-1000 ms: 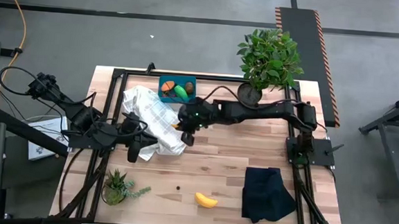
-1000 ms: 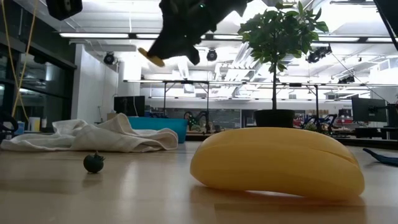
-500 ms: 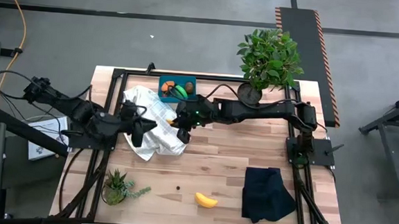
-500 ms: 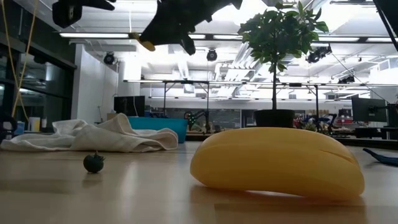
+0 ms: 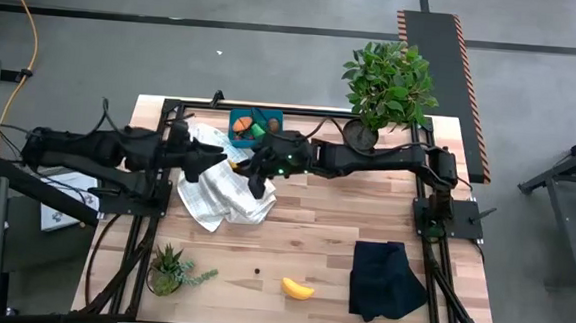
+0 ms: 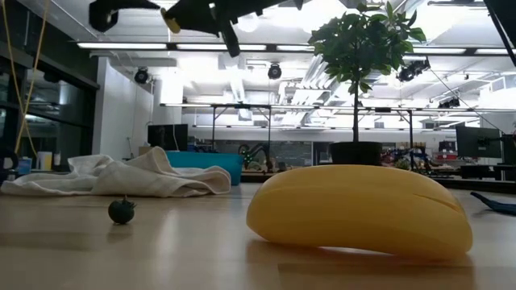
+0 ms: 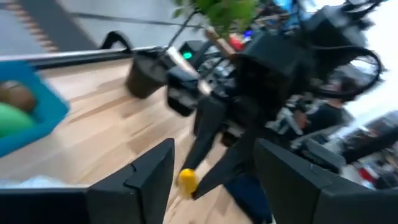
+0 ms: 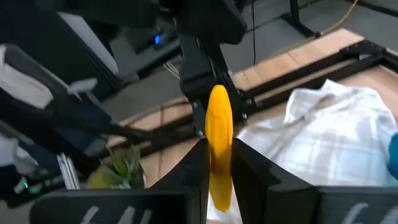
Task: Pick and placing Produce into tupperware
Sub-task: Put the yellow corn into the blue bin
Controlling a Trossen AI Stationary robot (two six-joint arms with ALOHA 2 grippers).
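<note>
My right gripper [image 5: 248,171] hovers over the white checked cloth [image 5: 224,186], shut on a long yellow piece of produce [image 8: 219,124]. My left gripper [image 5: 211,159] is open just to its left, above the cloth, with nothing between its fingers [image 7: 152,177]. The teal tupperware [image 5: 276,119] stands at the far edge and holds an orange piece and a green piece. A yellow banana [image 5: 297,288] and a tiny dark berry [image 5: 256,272] lie on the wood near the front edge. My right gripper pinches the yellow piece's two sides [image 8: 217,163] between its two fingers [image 8: 194,177]. The fingers reach in from the table's right, close to level. The piece lies along them and its free end [image 8: 219,96] sticks out past the fingertips. It is lifted clear above the cloth.
A small spiky potted plant [image 5: 166,269] stands at the near left. A black folded cloth [image 5: 386,278] lies at the near right. A leafy bush in a dark pot [image 5: 388,82] fills the far right corner. Bare wood lies between the cloth and the banana.
My left gripper has swung from the cloth's near left side toward the table's far edge, rising, and now faces the right gripper. My right gripper has risen and shifted a little toward the far left, carrying the yellow piece clear of the cloth.
</note>
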